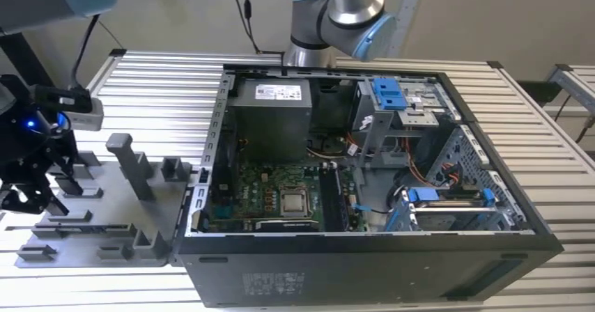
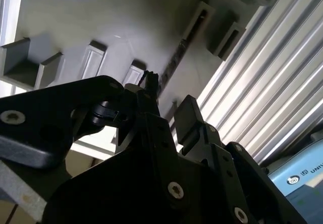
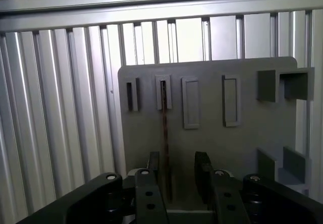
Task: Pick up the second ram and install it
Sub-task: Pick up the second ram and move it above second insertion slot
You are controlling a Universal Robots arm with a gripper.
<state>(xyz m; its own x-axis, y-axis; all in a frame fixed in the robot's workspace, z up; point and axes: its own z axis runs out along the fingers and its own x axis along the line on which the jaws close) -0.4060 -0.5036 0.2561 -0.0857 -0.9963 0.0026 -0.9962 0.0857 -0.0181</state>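
The second ram (image 3: pixel 164 133) stands on its long edge in a slot of the grey holder plate (image 3: pixel 252 133) and is seen edge-on as a thin dark strip. In the second wrist view the ram (image 2: pixel 175 60) runs away from the fingertips. My gripper (image 3: pixel 177 176) is open just above the plate, with the strip lying between the two fingers and close to one finger (image 3: pixel 154 166). No contact with the ram shows. In the exterior view my gripper (image 1: pixel 35 197) hangs over the holder plate (image 1: pixel 111 228) at that view's left, beside the open computer case (image 1: pixel 372 186).
The plate carries several other slots and raised blocks, including a tall post (image 1: pixel 130 166). Ribbed aluminium table (image 3: pixel 60 108) surrounds it. Inside the case lie the motherboard (image 1: pixel 279 193), a power supply (image 1: pixel 269 96) and blue drive clips (image 1: pixel 391 92). A second arm (image 1: pixel 339 12) stands behind the case.
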